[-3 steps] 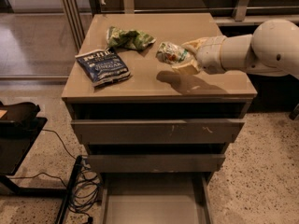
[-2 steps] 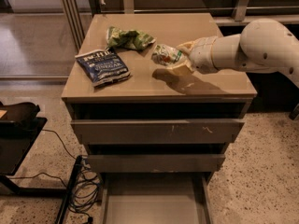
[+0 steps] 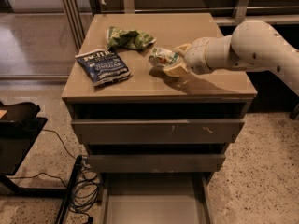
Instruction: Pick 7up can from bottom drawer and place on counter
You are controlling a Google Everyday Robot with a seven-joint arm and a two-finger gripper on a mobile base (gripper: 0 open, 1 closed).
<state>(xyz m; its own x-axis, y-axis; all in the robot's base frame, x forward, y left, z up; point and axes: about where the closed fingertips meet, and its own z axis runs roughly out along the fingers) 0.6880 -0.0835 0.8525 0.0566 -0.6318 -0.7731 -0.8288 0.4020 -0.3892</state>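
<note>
The 7up can (image 3: 161,58), silvery-white with green markings, lies sideways in my gripper (image 3: 172,59) just above the tan counter (image 3: 205,80), near its middle. The gripper's pale fingers (image 3: 179,69) are starting to open around the can's right end, and the white arm reaches in from the right. The bottom drawer (image 3: 154,204) stands pulled open at the cabinet's foot, its grey floor bare.
A green chip bag (image 3: 129,38) lies at the back of the counter, left of the can. A dark blue chip bag (image 3: 103,66) lies at the counter's left. Two upper drawers (image 3: 156,130) are slightly open. Black cables (image 3: 84,190) and a dark stand (image 3: 18,125) sit on the floor at left.
The gripper with the can has moved left and slightly down toward the counter's middle. The bags and drawers have not moved.
</note>
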